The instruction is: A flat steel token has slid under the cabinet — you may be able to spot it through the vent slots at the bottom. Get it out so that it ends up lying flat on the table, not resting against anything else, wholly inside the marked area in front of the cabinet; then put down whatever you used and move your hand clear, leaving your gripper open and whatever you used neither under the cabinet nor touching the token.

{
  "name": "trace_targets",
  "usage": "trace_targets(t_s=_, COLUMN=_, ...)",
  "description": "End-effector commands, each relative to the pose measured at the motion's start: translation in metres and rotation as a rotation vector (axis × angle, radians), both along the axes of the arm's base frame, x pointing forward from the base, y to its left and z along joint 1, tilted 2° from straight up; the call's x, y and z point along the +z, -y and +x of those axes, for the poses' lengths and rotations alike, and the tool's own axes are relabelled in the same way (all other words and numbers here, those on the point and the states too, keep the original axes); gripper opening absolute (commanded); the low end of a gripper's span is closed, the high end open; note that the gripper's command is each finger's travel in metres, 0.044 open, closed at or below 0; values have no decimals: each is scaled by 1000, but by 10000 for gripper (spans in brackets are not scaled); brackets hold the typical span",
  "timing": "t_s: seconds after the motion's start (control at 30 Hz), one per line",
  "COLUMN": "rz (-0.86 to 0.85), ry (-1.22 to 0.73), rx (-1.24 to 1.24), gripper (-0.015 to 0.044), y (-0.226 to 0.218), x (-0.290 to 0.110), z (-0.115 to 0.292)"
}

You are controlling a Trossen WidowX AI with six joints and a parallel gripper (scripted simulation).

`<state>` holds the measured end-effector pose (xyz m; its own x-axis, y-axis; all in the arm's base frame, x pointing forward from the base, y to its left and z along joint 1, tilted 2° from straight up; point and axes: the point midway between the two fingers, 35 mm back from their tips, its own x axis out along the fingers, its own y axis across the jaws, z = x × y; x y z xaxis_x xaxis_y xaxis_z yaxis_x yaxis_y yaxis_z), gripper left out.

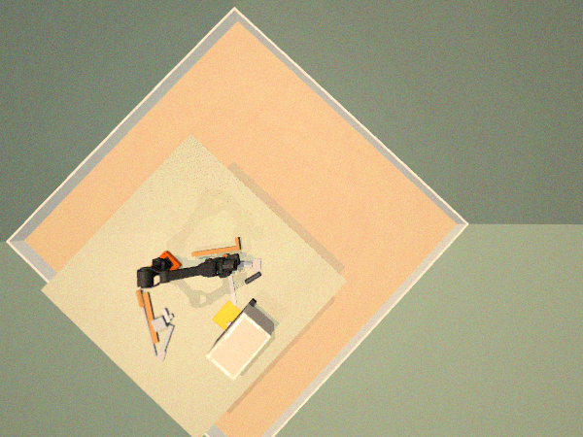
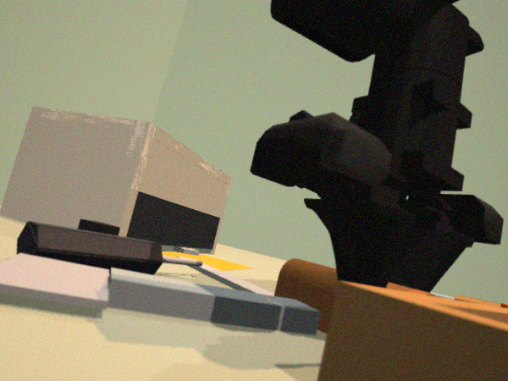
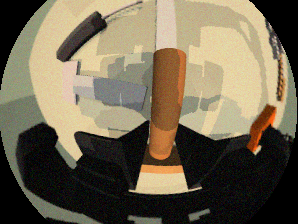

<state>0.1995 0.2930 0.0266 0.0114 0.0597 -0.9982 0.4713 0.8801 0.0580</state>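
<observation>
We cannot place the flat steel token with certainty. In the exterior view a small pale flat sliver [image 2: 187, 251] lies at the foot of the dark opening of the boxy beige-grey cabinet [image 2: 106, 169], at the far edge of the yellow marked area [image 2: 212, 260]. We judge that it may be the token, barely emerged or not out at all. From above, nothing shows on the yellow patch.

Reaching toward that patch is the tool with the brown cylindrical handle [image 3: 166, 96] and thin pale shaft [image 3: 164, 10]. It lies low along the table, probably because only a low, flat reach fits under the cabinet.

The black parallel-jaw gripper [image 3: 162, 156] is clamped on the handle's rear end at a narrow setting, so the whole length stays free ahead of it.

Beside the shaft lie a dark short bar [image 3: 83, 32] and a flat grey stepped piece [image 2: 161, 292], with a long orange L-shaped stick [image 1: 216, 251] on the other side; these seem to be unused alternatives
</observation>
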Motion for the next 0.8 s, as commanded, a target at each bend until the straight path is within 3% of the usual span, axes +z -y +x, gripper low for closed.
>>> trace_targets(t_s=0.0, rz=3, ry=2, rx=0, gripper=125, y=-1, x=0, z=1)
trace_targets(t_s=0.1, rz=3, ry=2, rx=0, gripper=105, y=-1, x=0, z=1)
trace_targets(t_s=0.23, rz=3, ry=2, rx=0, gripper=0, y=-1, x=0, z=1)
trace_targets(t_s=0.77, rz=-2, ry=4, rx=-5, gripper=0, y=10, x=0, z=19)
